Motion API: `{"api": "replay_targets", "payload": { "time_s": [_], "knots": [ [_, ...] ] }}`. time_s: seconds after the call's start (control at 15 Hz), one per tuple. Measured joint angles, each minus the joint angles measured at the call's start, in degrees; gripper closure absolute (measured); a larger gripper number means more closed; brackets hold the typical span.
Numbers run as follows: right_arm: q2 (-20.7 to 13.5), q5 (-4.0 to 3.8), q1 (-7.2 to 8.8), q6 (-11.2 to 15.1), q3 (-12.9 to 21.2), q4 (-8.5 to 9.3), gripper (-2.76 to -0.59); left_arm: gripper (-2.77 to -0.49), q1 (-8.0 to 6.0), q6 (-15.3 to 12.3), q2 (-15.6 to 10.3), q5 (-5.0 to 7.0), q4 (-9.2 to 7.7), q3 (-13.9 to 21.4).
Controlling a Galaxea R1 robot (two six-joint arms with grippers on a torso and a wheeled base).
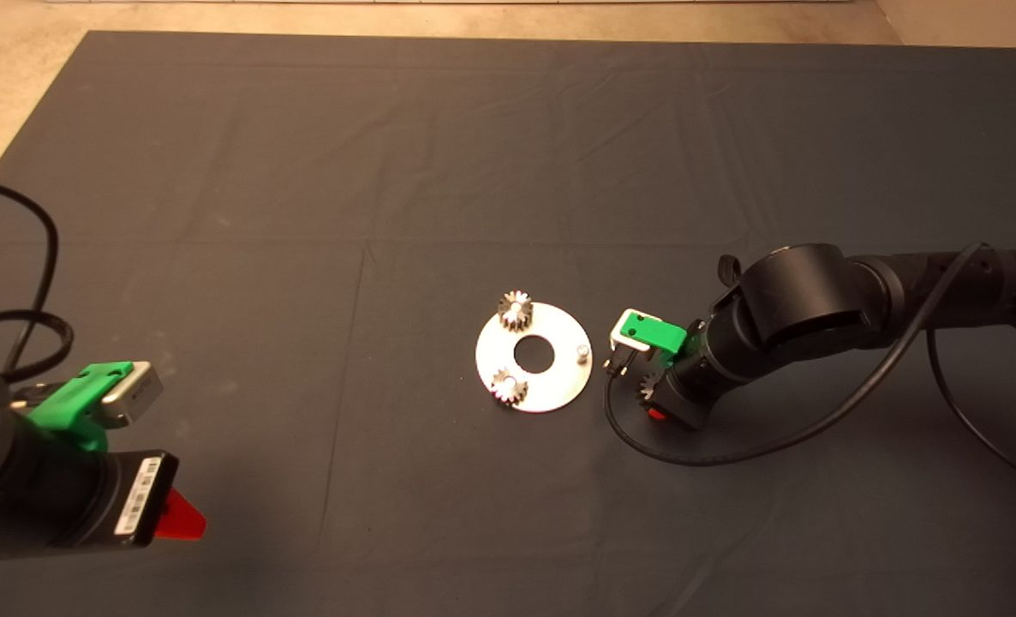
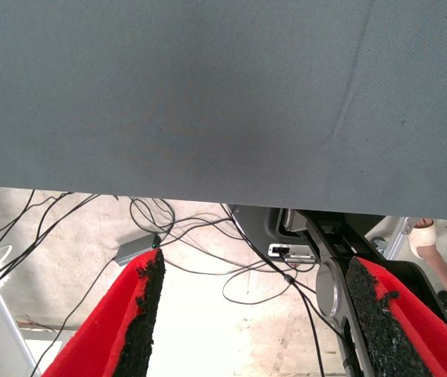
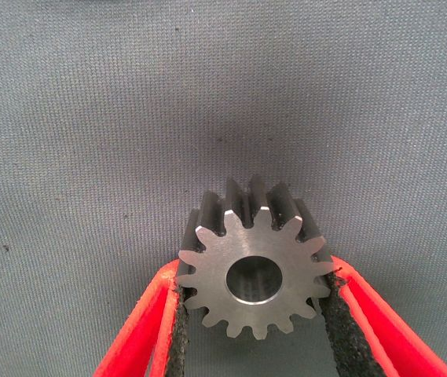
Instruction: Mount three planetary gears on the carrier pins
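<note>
Right end effector [image 3: 253,330] clamps third gear [image 3: 253,267] — bare pin [image 1: 583,351] sits at its 10 o'clock, near (other two pins already geared); left end effector [image 2: 250,314] open, parked far off.

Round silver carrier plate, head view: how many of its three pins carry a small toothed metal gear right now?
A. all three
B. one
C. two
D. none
C. On the round silver carrier plate, two small toothed metal gears sit on pins, the third pin stands bare, and the right gripper beside the plate is shut on the third silver gear.
</note>
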Motion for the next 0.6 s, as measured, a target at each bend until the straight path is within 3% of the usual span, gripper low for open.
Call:
{"api": "replay_targets", "payload": {
  "time_s": [0.47,0.6],
  "knots": [
    [-0.01,-0.07,0.05,0.07,0.18,-0.06,-1.04,-1.6,0.0,0.0,-0.02,0.0,-0.02,0.0],
    [-0.02,-0.24,0.97,0.22,0.35,-0.11,-1.04,-1.6,0.0,0.0,0.0,0.0,-0.02,0.0]
  ]
}}
